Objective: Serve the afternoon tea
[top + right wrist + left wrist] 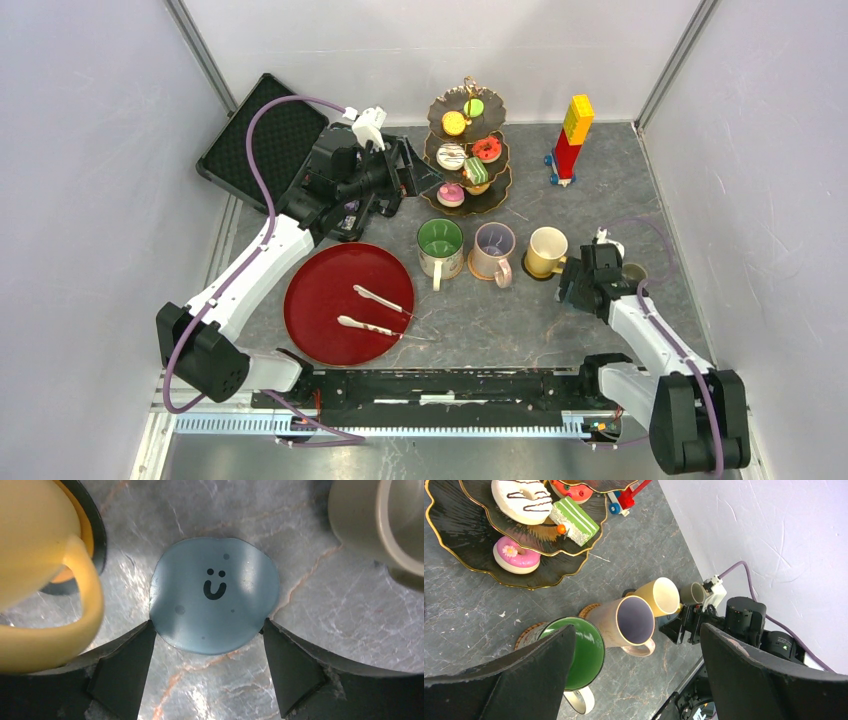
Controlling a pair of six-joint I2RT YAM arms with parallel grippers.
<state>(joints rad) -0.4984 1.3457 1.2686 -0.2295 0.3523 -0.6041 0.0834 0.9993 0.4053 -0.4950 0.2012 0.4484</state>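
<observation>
The dark three-tier stand [497, 192] at the back holds donuts, macarons and a green cake [574, 520]. In front stand the green-lined mug [440, 245], lilac mug [493, 250] and yellow mug [545, 250], with the small grey mug [633, 272] behind my right arm. My left gripper [418, 175] is open and empty in the air, left of the stand. My right gripper [207, 625] is closed on a blue-grey smiley coaster, low over the table. Its fingertips [142, 635] grip the sides of the coaster [214, 594], which is between the yellow mug [35, 540] and the grey mug [380, 520].
A round red tray [320, 290] with two white-handled pieces of cutlery lies front left. A black case [265, 135] leans at the back left. A red-and-yellow block tower [572, 135] stands right of the stand. Wicker coasters [526, 632] sit under the green and lilac mugs.
</observation>
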